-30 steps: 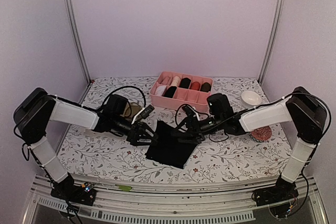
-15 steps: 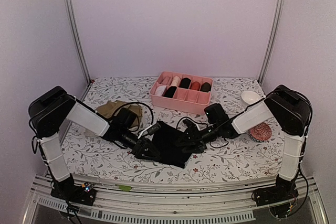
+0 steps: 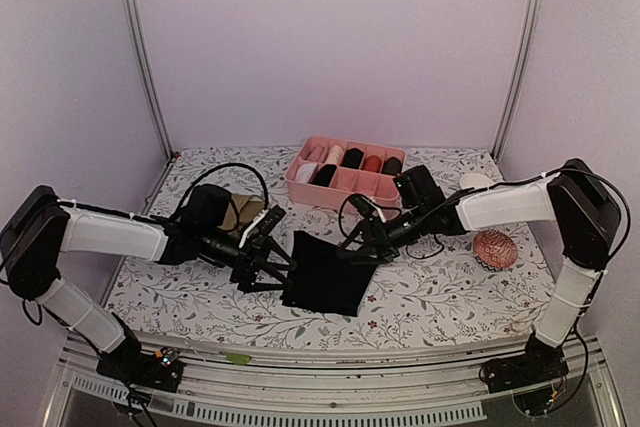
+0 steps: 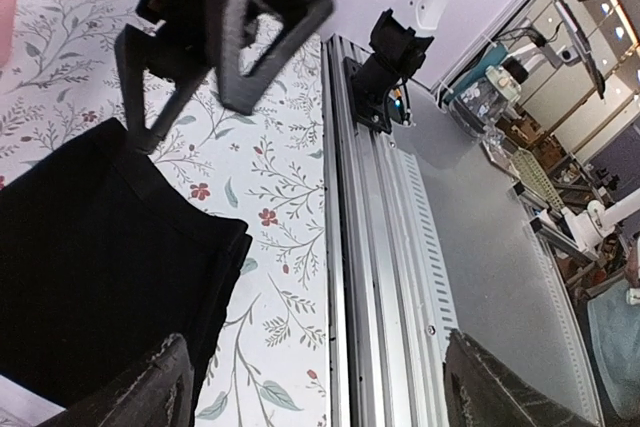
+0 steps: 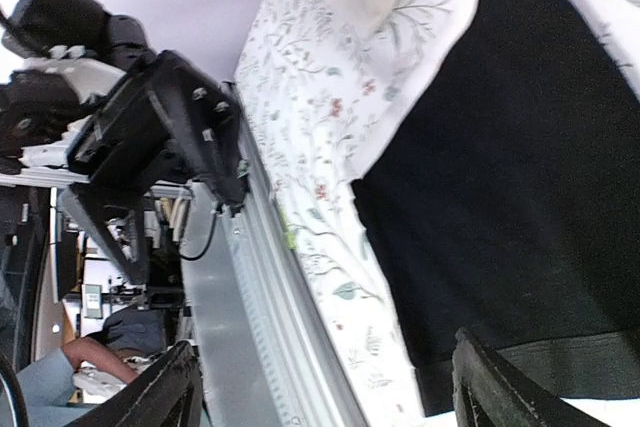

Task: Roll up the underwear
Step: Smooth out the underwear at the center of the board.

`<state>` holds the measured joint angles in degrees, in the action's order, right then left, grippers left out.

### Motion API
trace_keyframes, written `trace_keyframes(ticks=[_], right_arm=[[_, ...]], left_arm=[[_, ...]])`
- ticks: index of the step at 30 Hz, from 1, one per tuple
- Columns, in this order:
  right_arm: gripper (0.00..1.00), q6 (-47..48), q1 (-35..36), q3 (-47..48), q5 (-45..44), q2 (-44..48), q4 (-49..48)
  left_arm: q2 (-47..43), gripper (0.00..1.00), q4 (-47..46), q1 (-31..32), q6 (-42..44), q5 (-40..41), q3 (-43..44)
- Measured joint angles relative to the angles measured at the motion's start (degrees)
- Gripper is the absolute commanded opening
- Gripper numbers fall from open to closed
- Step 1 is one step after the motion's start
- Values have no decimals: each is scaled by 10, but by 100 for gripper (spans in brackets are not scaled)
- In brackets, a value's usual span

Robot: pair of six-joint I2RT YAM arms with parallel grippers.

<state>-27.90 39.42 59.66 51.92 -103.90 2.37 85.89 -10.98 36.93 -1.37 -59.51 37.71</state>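
On floral tablecloth (image 3: pixel 440 302), pink divided box (image 3: pixel 345 198) and red patterned ball (image 3: pixel 495 248)

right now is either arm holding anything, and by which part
Nothing is held: the left gripper and right gripper stand open at opposite edges of the black underwear, which lies flat.

Olive underwear (image 3: pixel 242 213) mostly hidden behind left arm (image 3: pixel 110 232) — black underwear (image 4: pixel 90 277) cropped at edge

The spread underwear (image 3: pixel 325 274) lies mid-surface (image 3: pixel 440 297), my left fingers (image 4: pixel 150 397) at its left edge and my right fingers (image 5: pixel 500 387) at its far right corner. The box (image 3: pixel 345 175) sits behind it, the bunched underwear (image 3: pixel 245 212) far-left, and the ball (image 3: pixel 495 247) to the right.
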Motion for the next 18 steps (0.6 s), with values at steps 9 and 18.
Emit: trace_keyframes(ticks=[9, 18], right_arm=[[89, -189, 87, -37, 42, -35, -180], [88, -329, 89, -98, 58, -121, -353]], left_arm=[[-1, 89, -35, -29, -49, 3, -17], [-12, 89, -27, -42, -36, 16, -35]])
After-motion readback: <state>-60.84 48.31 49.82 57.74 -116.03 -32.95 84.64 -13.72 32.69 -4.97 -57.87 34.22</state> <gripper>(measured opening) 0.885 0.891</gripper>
